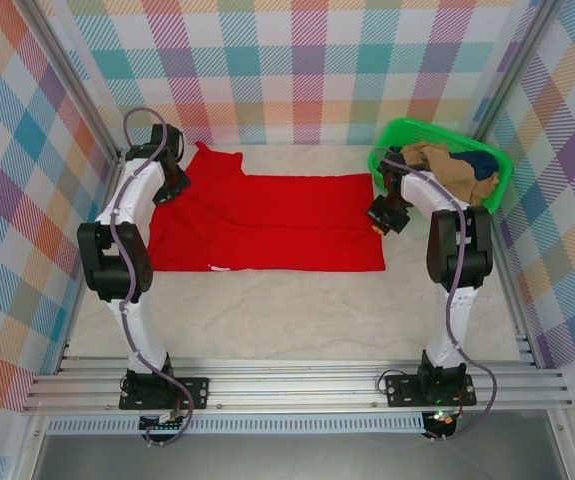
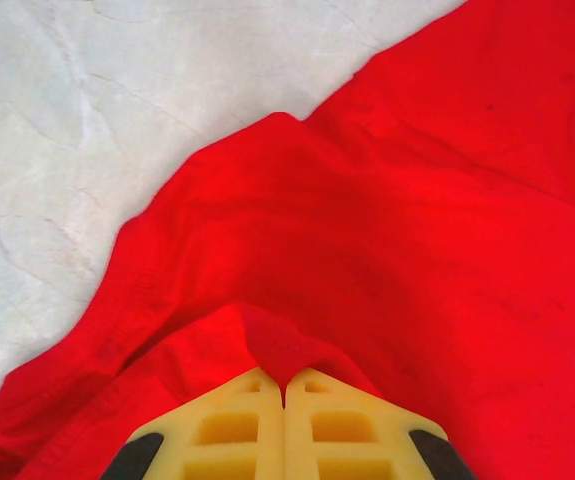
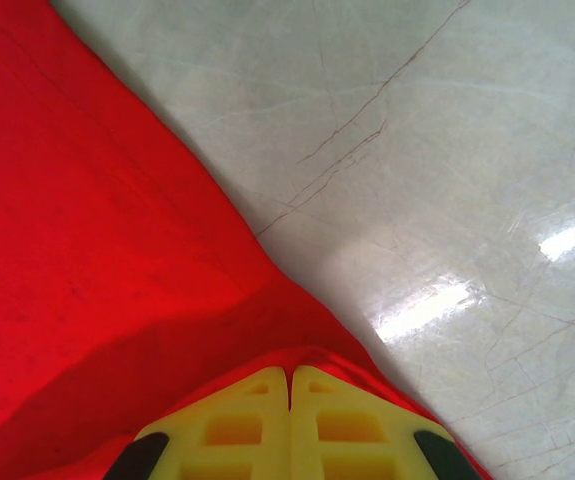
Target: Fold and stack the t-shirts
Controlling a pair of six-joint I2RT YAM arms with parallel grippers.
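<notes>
The bright red t-shirt [image 1: 267, 225] lies spread across the middle of the table, with a small white label [image 1: 217, 268] at its near edge. My left gripper [image 1: 172, 185] is at the shirt's far left part, its yellow jaws [image 2: 285, 378] shut on a pinched fold of the red cloth [image 2: 387, 230]. My right gripper [image 1: 382, 218] is at the shirt's right edge, its jaws [image 3: 289, 372] shut on the red hem [image 3: 97, 260]. A tan t-shirt [image 1: 437, 160] and a dark navy t-shirt [image 1: 482, 162] lie bundled in the basket.
A green plastic basket [image 1: 407, 127] stands at the back right, close behind the right gripper. Pale marble tabletop [image 1: 287, 310] shows in front of the red shirt. Checked walls and metal rails enclose the table on three sides.
</notes>
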